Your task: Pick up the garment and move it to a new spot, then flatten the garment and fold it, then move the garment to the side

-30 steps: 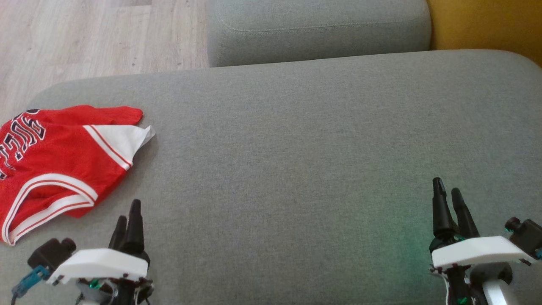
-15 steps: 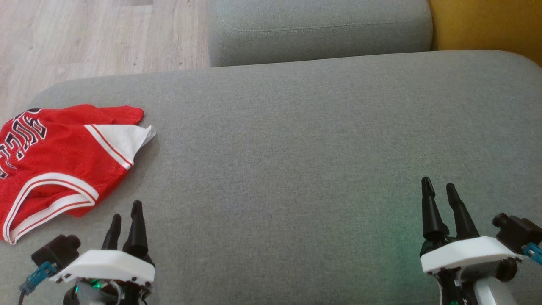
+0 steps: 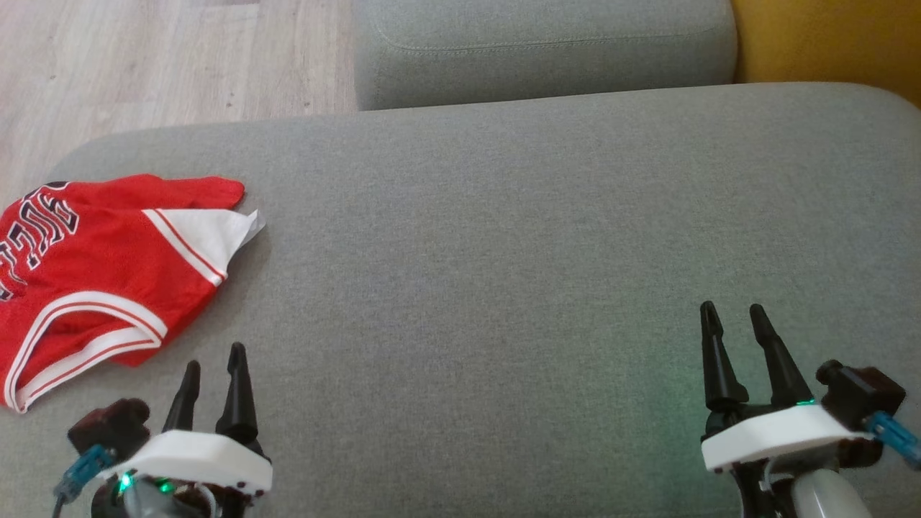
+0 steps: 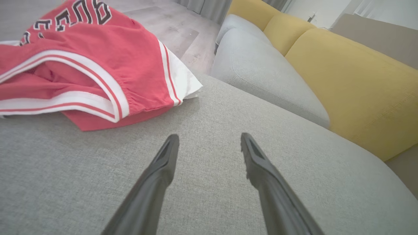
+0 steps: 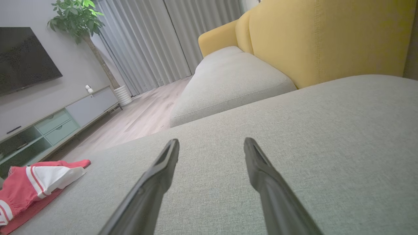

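The garment (image 3: 101, 273) is seen at the left edge of the frame, bunched on the grey cushion (image 3: 504, 237) and not flattened. The left gripper (image 3: 214, 357) is held released and empty at the lower left, near the garment's lower edge but apart from it. The right gripper (image 3: 732, 307) is likewise spread and empty at the lower right, well apart. The pickup is judged to be the step in hand. A reach up and leftward by the left gripper is called for, so that a raised fold can be pinched.
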